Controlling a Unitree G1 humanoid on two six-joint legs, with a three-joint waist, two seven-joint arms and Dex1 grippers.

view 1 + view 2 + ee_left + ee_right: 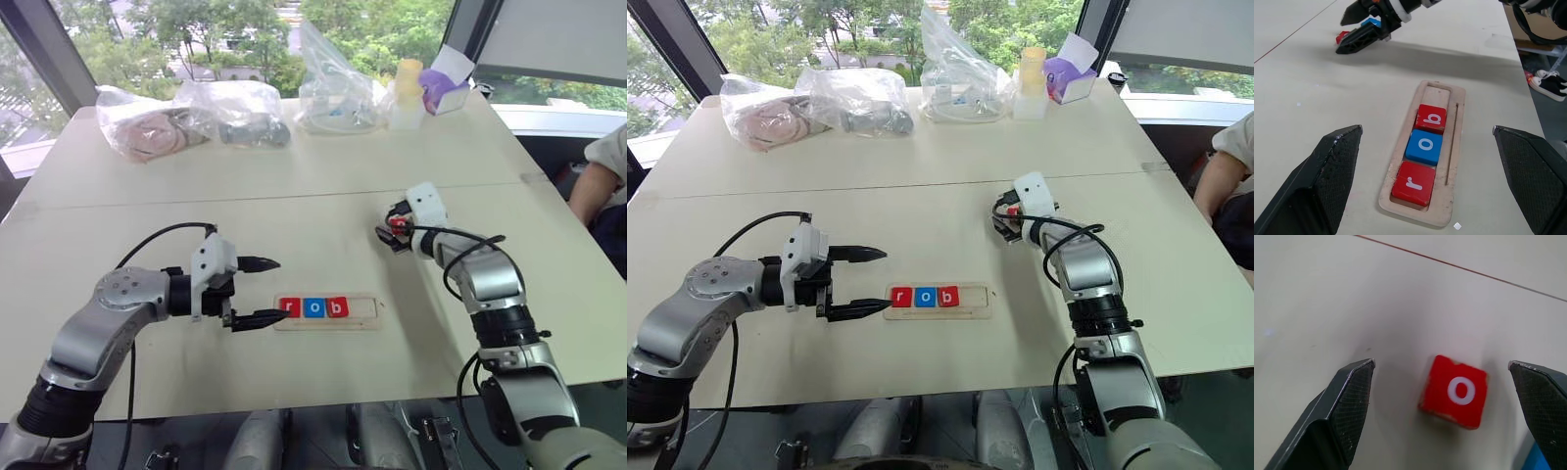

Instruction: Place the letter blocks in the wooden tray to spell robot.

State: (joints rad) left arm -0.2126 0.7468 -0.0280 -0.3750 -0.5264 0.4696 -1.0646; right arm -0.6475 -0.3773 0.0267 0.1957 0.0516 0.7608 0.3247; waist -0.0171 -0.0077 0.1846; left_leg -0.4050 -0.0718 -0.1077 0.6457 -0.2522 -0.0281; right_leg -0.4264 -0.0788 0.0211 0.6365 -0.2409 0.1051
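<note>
Risk: right gripper (1442, 404) fingers apart, red o block (1454, 391) between them, nearer 1 finger; uneven closing may skew it. Left gripper (1430, 171) open beside wooden tray (1457, 147) holding r, o, b.

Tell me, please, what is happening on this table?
A two-armed robot is spelling a word. The wooden tray already holds the r, o and b blocks. The right hand hovers open over a red o block on the table. The left hand waits open beside the tray.
</note>
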